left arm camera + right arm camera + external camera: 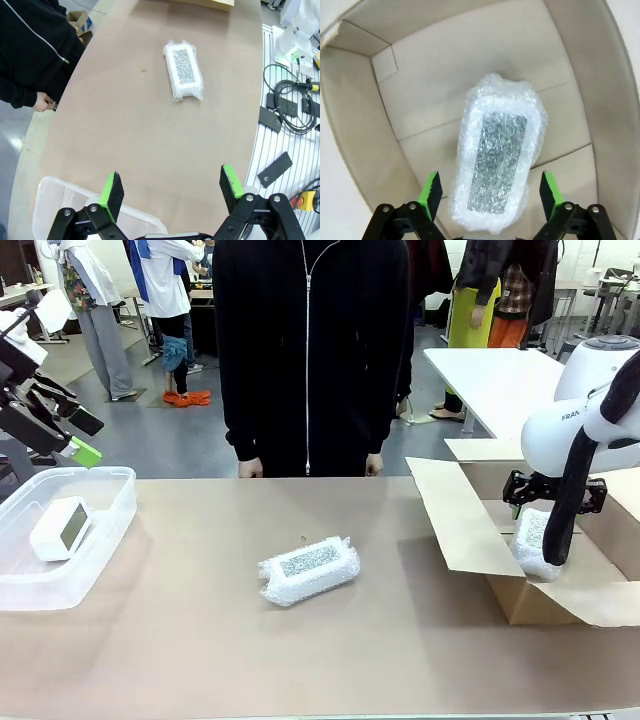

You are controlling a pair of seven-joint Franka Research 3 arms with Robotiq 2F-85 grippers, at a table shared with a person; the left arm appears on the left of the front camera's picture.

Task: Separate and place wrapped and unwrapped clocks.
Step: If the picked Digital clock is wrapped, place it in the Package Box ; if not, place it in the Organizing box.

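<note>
The left gripper (171, 187) hung raised at the left side, jaws wide apart. The right arm (572, 432) reached downward; the right gripper (490, 187) had its jaws spread too, gripping nothing.

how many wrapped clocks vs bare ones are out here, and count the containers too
wrapped clocks: 2, one on the table, one in the cardboard box
bare clock: 1, in the plastic bin
cardboard box: 1
plastic bin: 1
total: 5
</note>
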